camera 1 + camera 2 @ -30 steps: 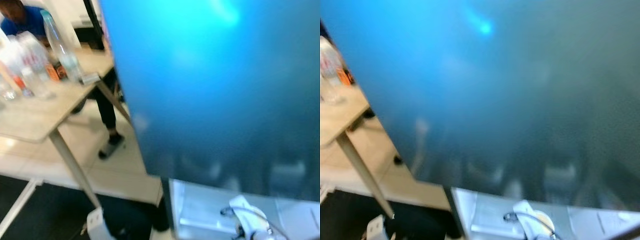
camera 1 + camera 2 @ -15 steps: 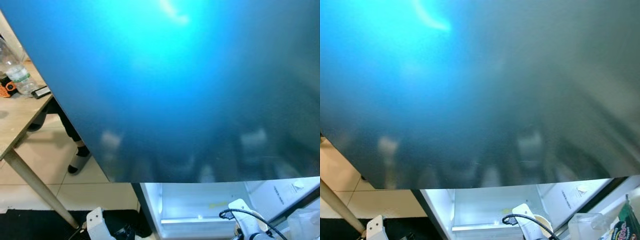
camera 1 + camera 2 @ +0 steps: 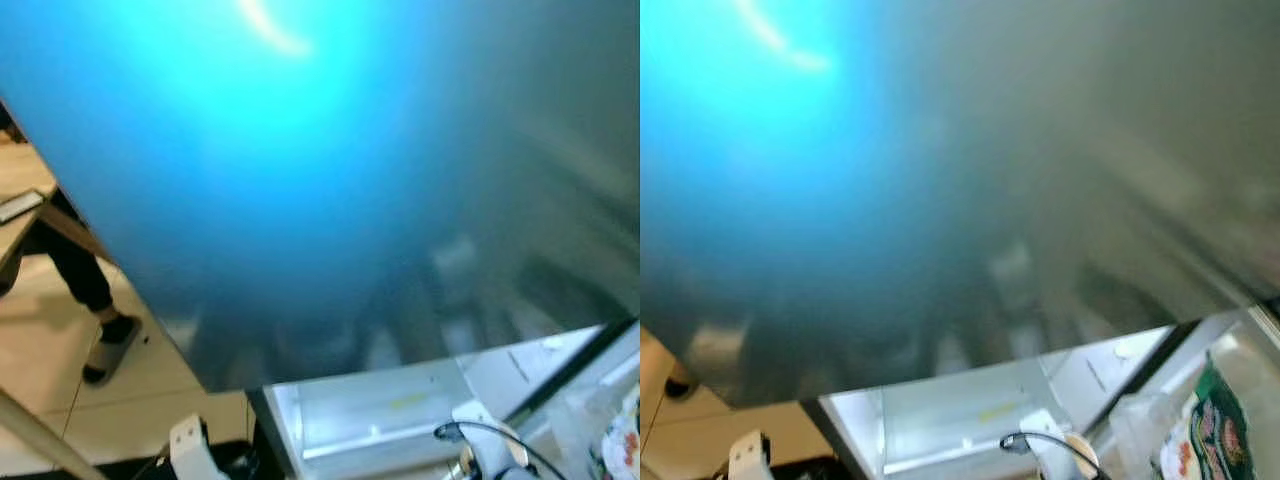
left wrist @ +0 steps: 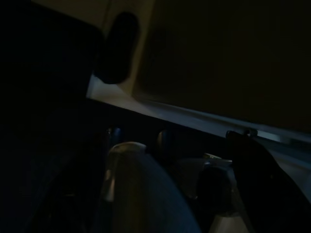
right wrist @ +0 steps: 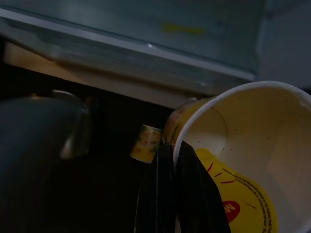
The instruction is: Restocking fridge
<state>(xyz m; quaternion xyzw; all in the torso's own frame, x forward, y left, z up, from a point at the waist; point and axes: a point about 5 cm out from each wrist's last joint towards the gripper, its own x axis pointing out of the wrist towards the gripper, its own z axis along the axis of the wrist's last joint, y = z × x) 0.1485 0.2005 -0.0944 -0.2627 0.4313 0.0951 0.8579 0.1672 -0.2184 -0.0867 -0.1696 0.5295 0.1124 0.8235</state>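
**A paper cup held in front of the open fridge**

We are looking down past a big shiny blue fridge door [image 3: 330, 170] that is taking up most of what we see. The picture is blurry. Under the door, the fridge [image 3: 380, 415] is standing open, and we are seeing its white lit inside with a pale shelf; we cannot make out any food on that shelf. To the right, the door rack is holding a green and white packet [image 3: 1205, 430] and something clear beside it, too blurry to name.

Our right gripper [image 5: 177, 160] is sitting low in front of the open fridge. Its two black fingers [image 5: 163, 194] are squeezing the rim of a paper cup [image 5: 252, 160], one finger on each side of the wall. The cup is tilted so that we are looking into its mouth. It is white inside with tiny specks, and a yellow and red label is showing on it. A small yellow thing [image 5: 145, 143] is lying in the dark behind the cup.

Our left gripper's view is very dark. We cannot tell if those fingers are open or closed.

On the left, a person's leg and shoe [image 3: 105, 350] are standing on the tan floor beside a counter [image 3: 20, 195].
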